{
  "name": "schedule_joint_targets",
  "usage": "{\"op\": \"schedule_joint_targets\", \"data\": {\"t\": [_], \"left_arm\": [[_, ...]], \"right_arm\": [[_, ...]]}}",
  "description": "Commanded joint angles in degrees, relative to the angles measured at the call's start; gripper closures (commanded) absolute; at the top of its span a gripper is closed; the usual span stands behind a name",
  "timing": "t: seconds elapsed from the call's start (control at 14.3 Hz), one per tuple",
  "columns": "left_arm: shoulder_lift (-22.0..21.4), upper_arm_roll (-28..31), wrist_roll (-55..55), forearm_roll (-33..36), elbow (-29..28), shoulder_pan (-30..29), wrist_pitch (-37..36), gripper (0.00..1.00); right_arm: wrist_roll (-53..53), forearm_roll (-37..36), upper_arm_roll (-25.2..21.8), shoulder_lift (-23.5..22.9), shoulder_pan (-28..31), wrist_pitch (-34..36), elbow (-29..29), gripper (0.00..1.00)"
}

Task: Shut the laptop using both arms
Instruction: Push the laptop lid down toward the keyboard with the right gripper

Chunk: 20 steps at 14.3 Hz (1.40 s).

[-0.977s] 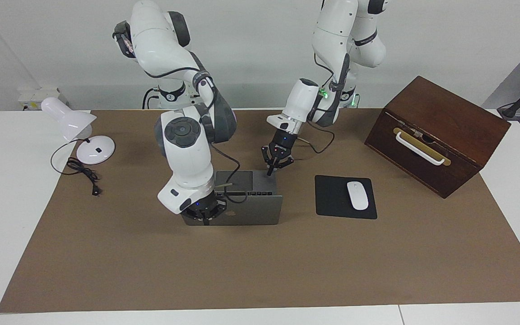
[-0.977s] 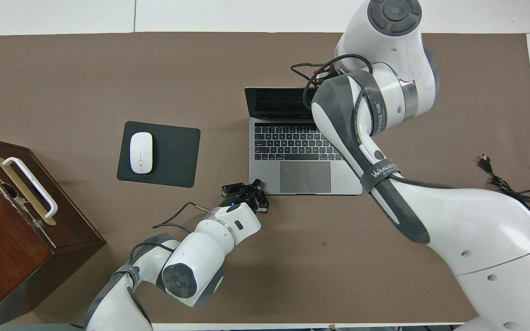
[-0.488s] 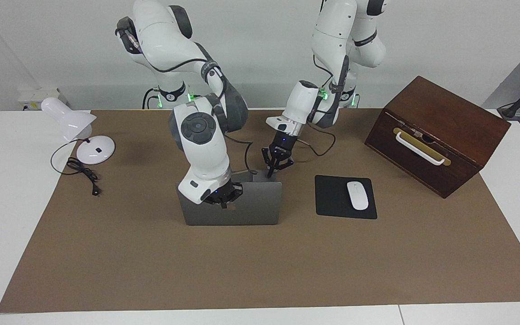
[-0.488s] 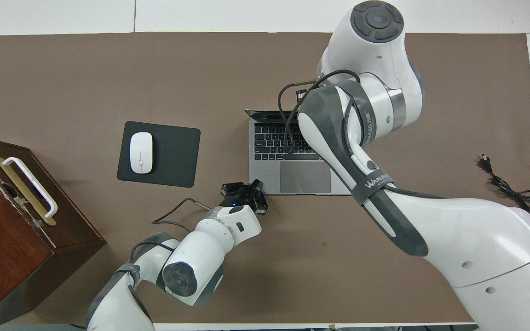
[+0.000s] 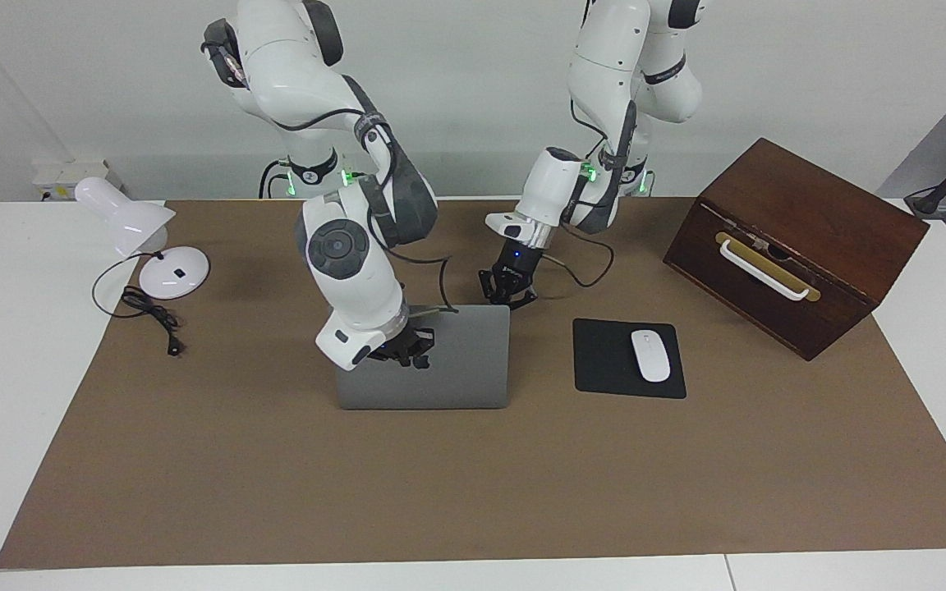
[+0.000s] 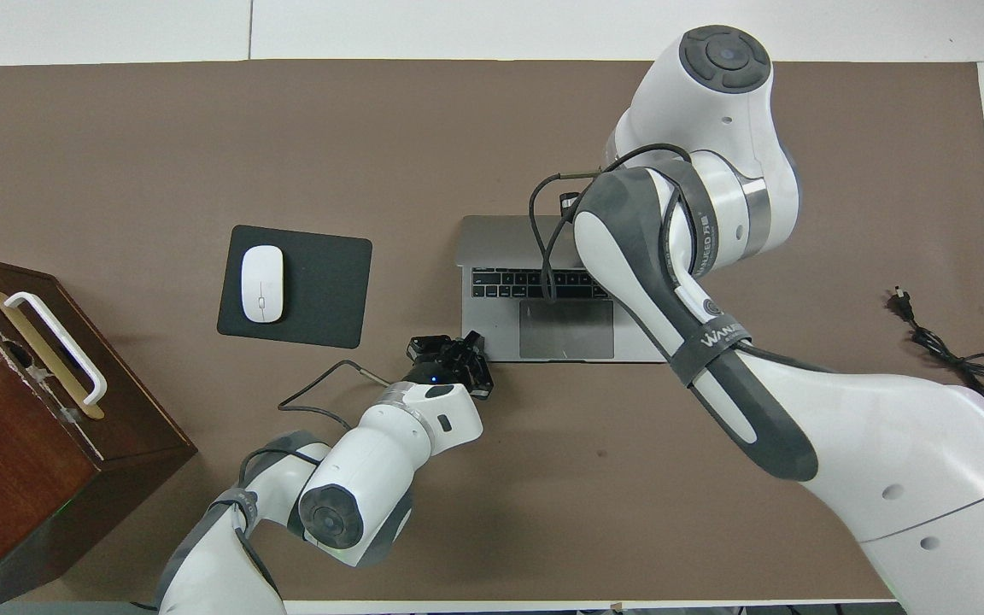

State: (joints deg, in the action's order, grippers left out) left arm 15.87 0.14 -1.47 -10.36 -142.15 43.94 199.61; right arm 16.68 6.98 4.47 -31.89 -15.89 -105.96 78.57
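Laptop (image 5: 448, 369), mid-mat beside mouse pad (image 5: 608, 361): lid about half down. Right gripper (image 5: 407, 349) on lid, finger spread indiscernible. Left gripper (image 5: 507, 289) at base corner, likewise indiscernible. Step: closing. Next: final gentle press.

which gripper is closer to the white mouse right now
The left. The left gripper is at the laptop corner toward the mouse, nearer the robots than the mouse pad. The right gripper is on the laptop's lid, toward the right arm's end.
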Motion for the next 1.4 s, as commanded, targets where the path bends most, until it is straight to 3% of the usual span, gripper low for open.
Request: {"op": "schedule_joint_targets", "data": {"t": [0.0, 0.7, 1.33], "left_arm": [[3.20, 0.83, -2.48, -0.10, -0.50, -0.78, 1.13, 1.00], [3.55, 0.83, -3.36, -0.10, -0.59, -0.78, 1.13, 1.00], [3.90, 0.83, -3.28, -0.19, -0.50, -0.78, 1.04, 1.00]], "right_arm": [[-0.42, 2.25, 0.54, 3.23, 1.03, -1.18, 6.15, 1.00], [-0.69, 3.13, 0.54, 3.50, 0.86, -10.66, 14.15, 1.00], [-0.69, 3.22, 0.54, 3.58, 0.86, -12.51, 15.56, 1.00]]}}
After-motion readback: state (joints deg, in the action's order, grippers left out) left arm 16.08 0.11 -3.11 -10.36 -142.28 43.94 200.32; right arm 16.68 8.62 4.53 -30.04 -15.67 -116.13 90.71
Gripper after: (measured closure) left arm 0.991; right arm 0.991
